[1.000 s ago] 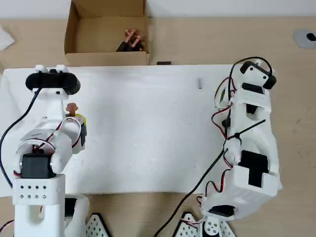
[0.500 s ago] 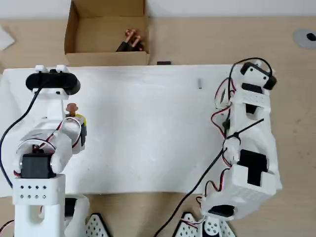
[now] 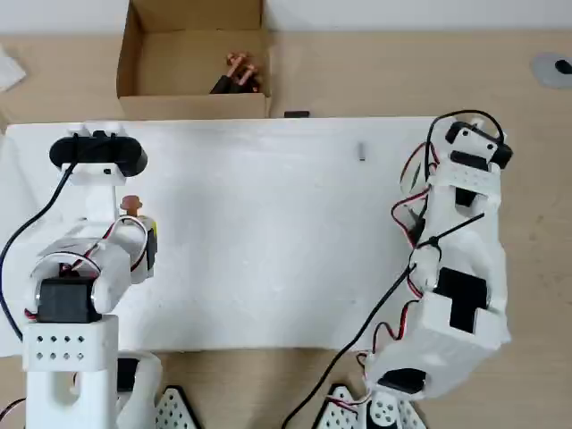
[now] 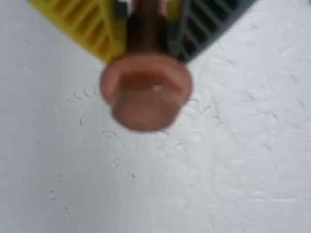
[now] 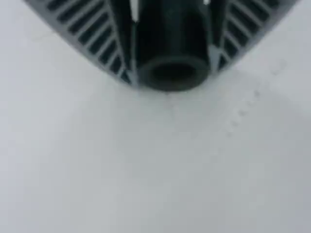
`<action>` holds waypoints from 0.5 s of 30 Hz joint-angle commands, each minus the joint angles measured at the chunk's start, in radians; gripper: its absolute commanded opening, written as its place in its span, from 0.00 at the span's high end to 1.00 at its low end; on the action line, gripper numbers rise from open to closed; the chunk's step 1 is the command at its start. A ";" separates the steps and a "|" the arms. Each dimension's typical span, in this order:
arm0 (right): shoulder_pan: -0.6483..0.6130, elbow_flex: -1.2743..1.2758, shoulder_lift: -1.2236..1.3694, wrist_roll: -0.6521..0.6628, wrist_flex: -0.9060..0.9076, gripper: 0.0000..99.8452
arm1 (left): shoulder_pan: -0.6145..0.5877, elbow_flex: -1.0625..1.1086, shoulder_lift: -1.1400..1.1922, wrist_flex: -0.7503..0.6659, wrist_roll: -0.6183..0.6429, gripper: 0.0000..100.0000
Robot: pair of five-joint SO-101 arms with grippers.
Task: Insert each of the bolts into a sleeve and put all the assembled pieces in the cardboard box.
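My left gripper [image 4: 146, 48] is shut on a copper bolt [image 4: 146, 92], whose hexagonal head points out past the yellow and black fingers, just above the white mat. From above, the bolt [image 3: 131, 205] pokes out of the left gripper [image 3: 138, 228] at the mat's left side. My right gripper [image 5: 172, 73] is shut on a black sleeve [image 5: 172, 53], its open end facing the mat. The right arm [image 3: 456, 259] stands over the mat's right edge. The cardboard box [image 3: 132, 54] sits beyond the mat at the back left, with assembled copper-and-black pieces [image 3: 239, 73] in its right corner.
The white mat [image 3: 268, 232] covers the table between the arms. A small grey piece [image 3: 361, 152] lies on it at the back right. A dark bit [image 3: 296, 114] rests at the mat's far edge. A grey disc [image 3: 552, 68] sits at the far right.
The left arm has drawn the bolt a little toward the near side. The right arm has shifted slightly to the right, toward the mat's edge.
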 commanded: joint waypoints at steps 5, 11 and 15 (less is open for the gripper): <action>-0.076 -0.096 -0.002 0.095 0.123 0.99 | 0.014 -0.017 -0.021 0.002 -0.006 0.99; -0.096 -0.157 0.002 0.219 0.163 0.99 | 0.014 -0.017 -0.021 0.002 -0.006 0.99; -0.127 -0.154 0.004 0.282 0.163 0.93 | 0.014 -0.017 -0.021 0.002 -0.006 0.99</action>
